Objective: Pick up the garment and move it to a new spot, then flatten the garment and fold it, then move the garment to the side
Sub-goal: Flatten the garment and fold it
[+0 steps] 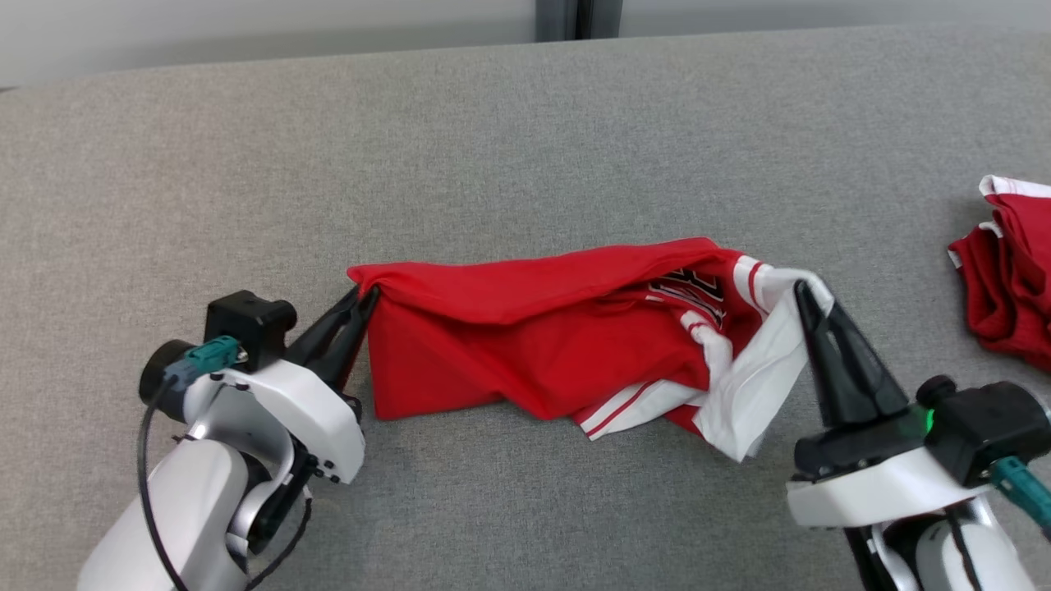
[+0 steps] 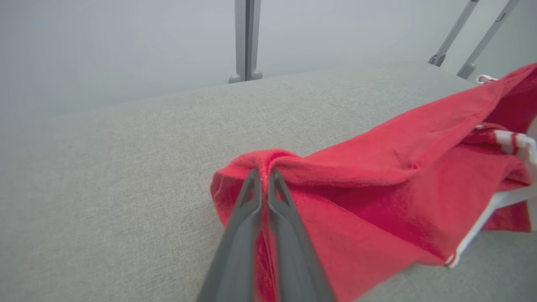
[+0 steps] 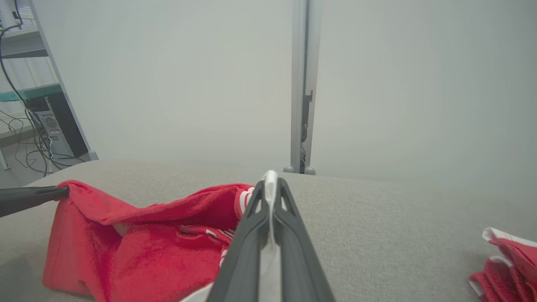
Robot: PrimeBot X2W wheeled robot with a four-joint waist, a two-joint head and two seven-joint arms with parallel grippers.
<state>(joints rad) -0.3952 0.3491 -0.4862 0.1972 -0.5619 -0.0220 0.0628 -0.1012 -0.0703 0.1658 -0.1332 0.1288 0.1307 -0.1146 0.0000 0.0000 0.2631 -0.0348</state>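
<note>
- Grey woven fabric covered the broad worktop [image 1: 525, 123], with a pale wall and a grey metal post [image 1: 577, 18] behind its far edge.
- A red fabric garment with white striped trim [image 1: 525, 328] hung near the middle of the worktop, strung between the two hands, its upper edge held up and its lower folds resting on the grey surface.
- The left hand [image 1: 365, 300] was clamped on the garment's plain red corner at the robot's left. In the left wrist view its two dark fingers [image 2: 247, 218] lay pressed together with a red fold pinched at the tips.
- The right hand [image 1: 800, 287] was clamped on the white-edged end at the robot's right. The right wrist view showed a strip of white cloth caught between its closed fingers [image 3: 293, 251].
- Dark lettering showed partly inside the folds near the right hand, too crumpled to read.
- A second red cloth heap with white edging [image 1: 1006, 279] lay well apart at the worktop's right edge, touching neither hand.
</note>
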